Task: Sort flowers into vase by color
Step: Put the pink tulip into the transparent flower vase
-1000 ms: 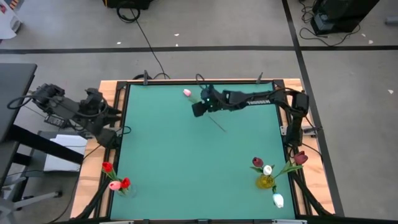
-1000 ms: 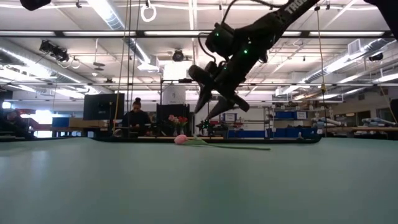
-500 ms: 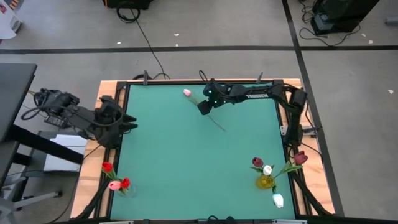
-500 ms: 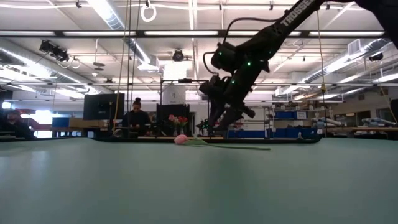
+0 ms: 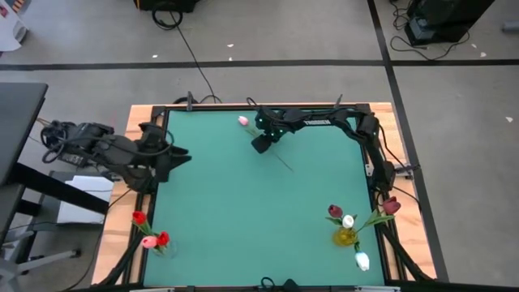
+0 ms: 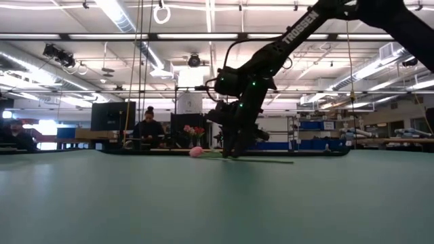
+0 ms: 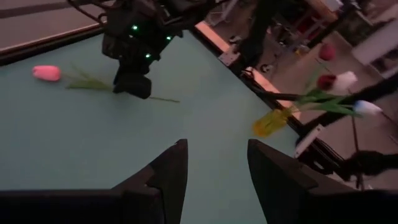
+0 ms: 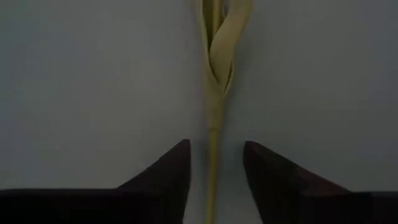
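Observation:
A pink tulip (image 5: 243, 121) lies flat on the green table near its far edge, and its thin stem (image 5: 280, 159) runs toward the table's middle. My right gripper (image 5: 261, 143) is down at the table over the stem and open. In the right wrist view, one finger stands on each side of the stem (image 8: 212, 174) just below the leaves (image 8: 222, 43), with a gap on both sides. In the low view the right gripper (image 6: 234, 152) stands just right of the pink bud (image 6: 196, 152). My left gripper (image 7: 214, 168) is open and hovers over the table's left edge (image 5: 182, 154).
A clear vase (image 5: 154, 243) at the near left corner holds red and pink tulips. A yellow vase (image 5: 347, 236) at the near right holds maroon, white and red tulips, and a second white tulip (image 5: 362, 260) leans out of it. A person (image 6: 148, 125) sits in the room beyond the table.
My right gripper has come down from above the table until its fingers stand astride the pink tulip's stem. My left arm has reached from outside the left edge toward the right, over the edge. The tulip has not moved.

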Robot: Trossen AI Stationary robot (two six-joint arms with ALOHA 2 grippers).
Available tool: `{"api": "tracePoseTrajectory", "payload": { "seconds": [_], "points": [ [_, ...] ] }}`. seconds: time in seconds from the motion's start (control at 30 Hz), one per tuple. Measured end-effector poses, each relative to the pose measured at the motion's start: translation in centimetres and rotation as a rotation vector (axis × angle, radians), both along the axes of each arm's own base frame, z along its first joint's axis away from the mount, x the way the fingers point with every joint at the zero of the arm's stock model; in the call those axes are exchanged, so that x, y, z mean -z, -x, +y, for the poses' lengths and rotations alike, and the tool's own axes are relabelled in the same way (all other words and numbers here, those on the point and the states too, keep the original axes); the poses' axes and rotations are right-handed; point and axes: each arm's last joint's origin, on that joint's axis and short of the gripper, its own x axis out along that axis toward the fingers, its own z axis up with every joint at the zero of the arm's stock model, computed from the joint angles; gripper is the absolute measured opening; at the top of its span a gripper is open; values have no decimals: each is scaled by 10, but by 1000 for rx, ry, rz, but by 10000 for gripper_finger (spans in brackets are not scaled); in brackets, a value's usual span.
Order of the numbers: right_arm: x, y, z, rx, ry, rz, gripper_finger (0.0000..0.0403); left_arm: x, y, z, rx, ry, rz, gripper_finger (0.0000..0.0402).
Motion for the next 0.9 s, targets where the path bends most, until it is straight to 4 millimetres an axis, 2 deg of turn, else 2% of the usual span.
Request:
{"api": "tracePoseTrajectory", "payload": {
  "seconds": [0.2,0.27,0.37,0.5,0.57,0.73,0.9],
  "points": [
    [-3,-5,-2,-29,33,-7,23,4,-13,5,-85,-7,36,171],
    [-3,-4,-3,-27,28,-10,12,5,-15,7,-111,-24,44,171],
    [-3,-3,-4,-21,1,-13,20,5,-16,11,-127,-54,54,172],
    [-12,-1,0,-34,-31,-29,7,4,-15,13,-115,-109,65,172],
    [-23,-1,2,-36,-48,-76,7,4,-13,14,-113,-110,61,172],
    [-77,-5,10,-94,-12,-303,5,4,-14,14,-113,-109,61,172],
    [-134,-9,29,-178,66,-565,4,5,-16,14,-119,-121,72,172]
  ]
}}
